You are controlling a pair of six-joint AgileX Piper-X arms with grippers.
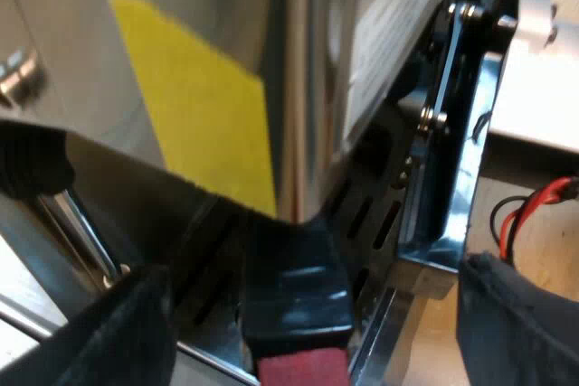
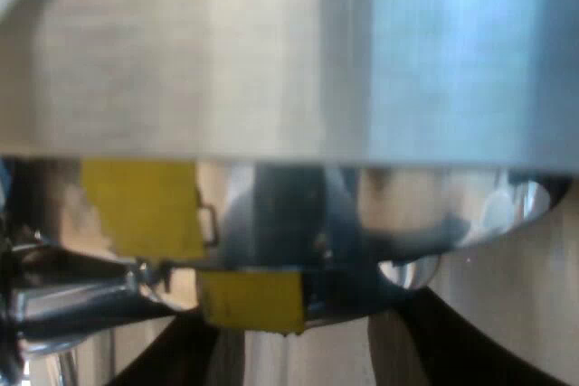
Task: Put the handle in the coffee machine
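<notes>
Left wrist view puts us close against the espresso machine (image 1: 208,24), its steel wall above our left claw (image 1: 308,314) and a yellow patch (image 1: 199,115) stuck on it. Under that wall, straight ahead between the wide-spread fingers (image 1: 118,332), sits the dark handle (image 1: 294,287), its red end (image 1: 303,371) nearest the claw; neither finger touches it. We judge the holder is already up in the machine's front, so the step in hand is seating it. The next move calls for closing on the handle to swing it tight, or backing off clear of it. The joint with the machine is hidden, so the lock is unproven. Our right claw (image 2: 308,350) stands only partly open, holding nothing, hard against the steel with blurred reflections.
</notes>
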